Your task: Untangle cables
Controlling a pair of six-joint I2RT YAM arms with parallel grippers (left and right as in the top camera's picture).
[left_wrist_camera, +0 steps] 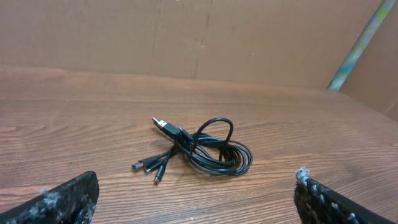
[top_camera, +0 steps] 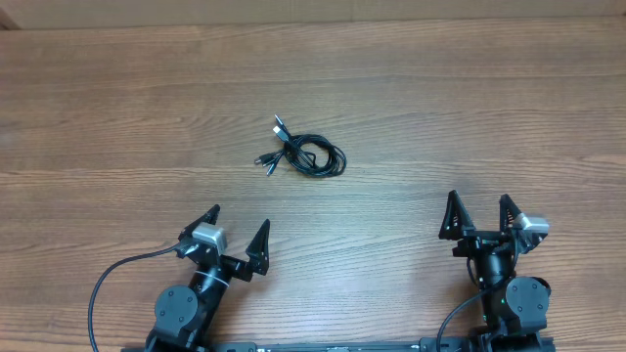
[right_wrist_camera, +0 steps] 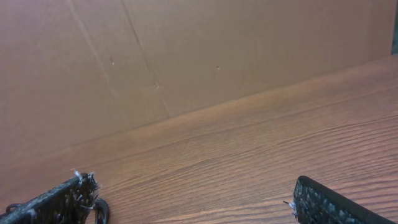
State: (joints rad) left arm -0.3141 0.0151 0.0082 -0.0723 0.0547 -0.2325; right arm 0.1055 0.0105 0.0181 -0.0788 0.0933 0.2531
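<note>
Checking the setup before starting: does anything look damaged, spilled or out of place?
Only the thin black cables lie knotted in one central bundle, plugs sticking out. Black finger pads on the left gripper look frayed.

Black arms (top_camera: 186,308), pointed black fingers (top_camera: 260,242), silver wrist blocks (top_camera: 207,236)

Here are the cables (top_camera: 311,156): thin, black, bunched in one small tangled heap near the middle of the table (top_camera: 469,108), lying flat on the wood. Loose loops overlap on one side of the heap. From the other side a silver-tipped plug (left_wrist_camera: 160,123) pokes toward the table's far edge, and a few small plug ends (left_wrist_camera: 148,167) fan out toward its near edge.
</note>
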